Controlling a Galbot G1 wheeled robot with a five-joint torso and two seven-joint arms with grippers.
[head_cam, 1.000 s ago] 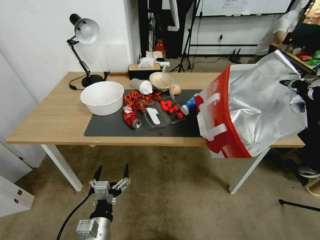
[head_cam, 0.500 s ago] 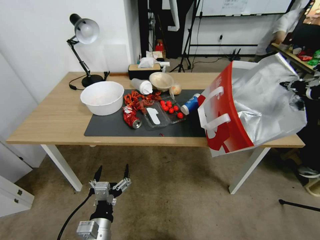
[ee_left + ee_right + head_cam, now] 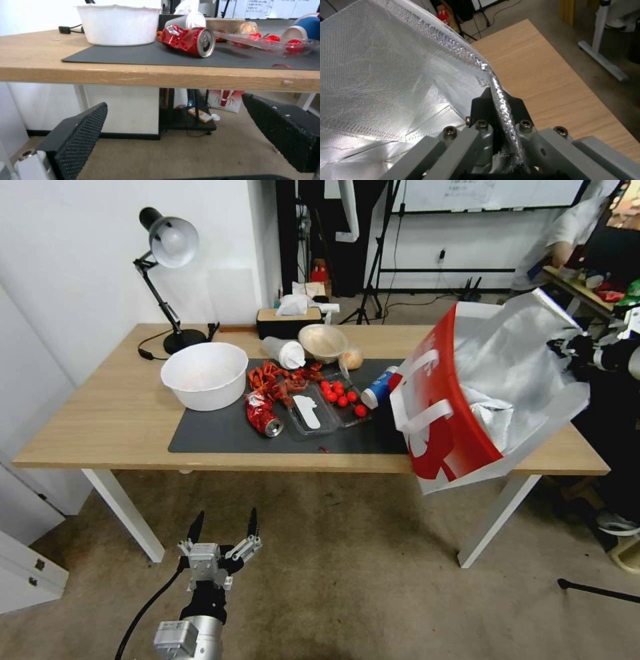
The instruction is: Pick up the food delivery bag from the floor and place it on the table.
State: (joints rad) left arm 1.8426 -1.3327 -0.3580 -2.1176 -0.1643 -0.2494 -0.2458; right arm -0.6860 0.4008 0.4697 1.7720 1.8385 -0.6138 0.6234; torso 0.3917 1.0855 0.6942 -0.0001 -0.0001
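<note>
Food delivery bag [image 3: 460, 413]: big boxy white bag w/ red side panel, white strap handles, crinkly silver foil lining; tilted, mouth open, at right end of table [image 3: 107, 413], lower corner overhanging front edge. Table: light wood top, white angled legs, on beige-brown floor [image 3: 347, 580].

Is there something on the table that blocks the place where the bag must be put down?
Nothing visible does. The right hand is shut on the bag's foil rim, over the table's bare right end. The nearest clutter, a blue-and-white bottle on the mat, lies just left of the bag.
</note>
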